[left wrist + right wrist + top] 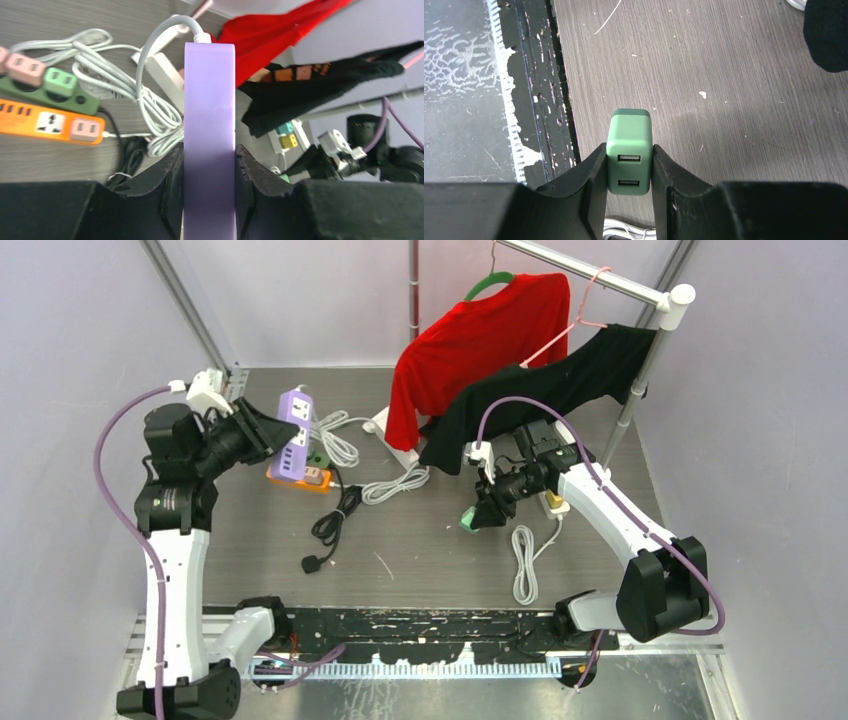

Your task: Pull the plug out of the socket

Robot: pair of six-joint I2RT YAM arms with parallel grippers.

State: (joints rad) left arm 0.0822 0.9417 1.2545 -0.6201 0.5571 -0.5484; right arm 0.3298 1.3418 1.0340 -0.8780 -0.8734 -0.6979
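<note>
At the near-centre of the table (420, 560), about four o'clock from its middle in the top view, the right gripper (629, 150) is closed tight on the green plug (629, 132). The plug is a small two-port USB adapter, pinched across its flanks. Its ports face the wrist camera, and its pin end points away and cannot be seen. It hangs above bare tabletop and touches no socket.

From this gripper the purple power strip (209, 100) lies at roughly ten o'clock, well apart. The left gripper (209, 152) holds it raised, jaws part-closed on both sides of the strip. The strip's long axis runs crosswise to the fingers — near twelve-to-six in the top view — and its white cable leaves the far end.

Judgement: the plug appears already free of the socket. The left arm controls the strip and the right arm the plug, so any further pull runs toward four o'clock.

Beyond, an orange strip (300, 477) lies on the table. A red garment (480, 340) hangs at twelve o'clock.
</note>
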